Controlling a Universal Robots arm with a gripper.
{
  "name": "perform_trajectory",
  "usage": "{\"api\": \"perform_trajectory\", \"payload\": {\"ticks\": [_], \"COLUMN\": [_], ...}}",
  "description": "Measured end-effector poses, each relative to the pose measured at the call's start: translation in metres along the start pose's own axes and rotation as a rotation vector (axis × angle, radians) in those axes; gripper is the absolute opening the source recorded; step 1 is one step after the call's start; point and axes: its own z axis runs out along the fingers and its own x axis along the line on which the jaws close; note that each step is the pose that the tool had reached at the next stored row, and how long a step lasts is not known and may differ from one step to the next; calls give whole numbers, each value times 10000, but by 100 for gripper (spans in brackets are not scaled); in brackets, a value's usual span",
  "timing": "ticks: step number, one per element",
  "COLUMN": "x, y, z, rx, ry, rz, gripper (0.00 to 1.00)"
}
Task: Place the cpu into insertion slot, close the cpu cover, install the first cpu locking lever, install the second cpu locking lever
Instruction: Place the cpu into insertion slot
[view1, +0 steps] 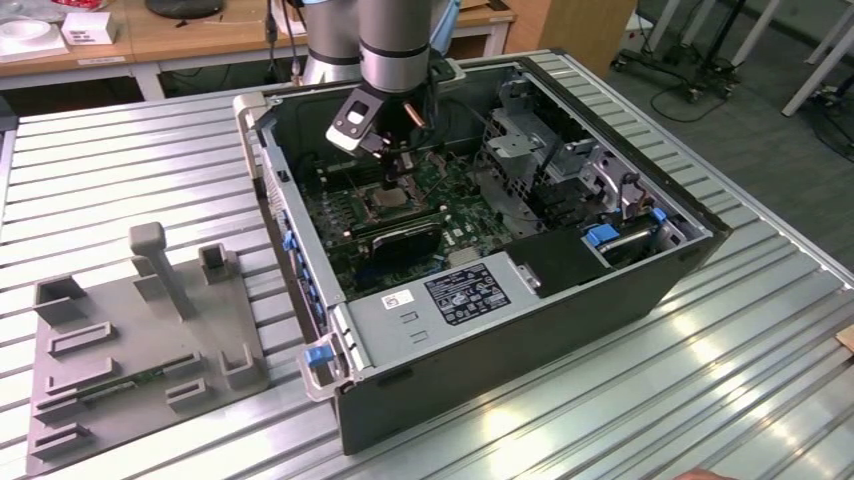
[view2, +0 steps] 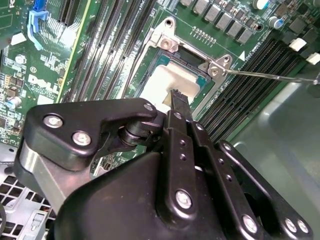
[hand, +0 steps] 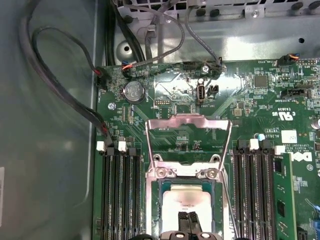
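Cpu (hand: 187, 202) already sits flat in the slot (view2: 192, 55), since the cover (hand: 187, 131) is swung back and leaves it open. We hold the gripper (hand: 189, 221) just over the chip, fingers pressed together, grasping nothing.
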Motion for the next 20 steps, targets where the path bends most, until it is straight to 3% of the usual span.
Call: {"api": "perform_trajectory", "payload": {"ticks": [8, 20], "x": [-3, 13], "y": [0, -2], "z": [71, 110], "rx": [0, 0], "ry": [0, 13], "rz": [0, 0], "gripper": [11, 11]}}
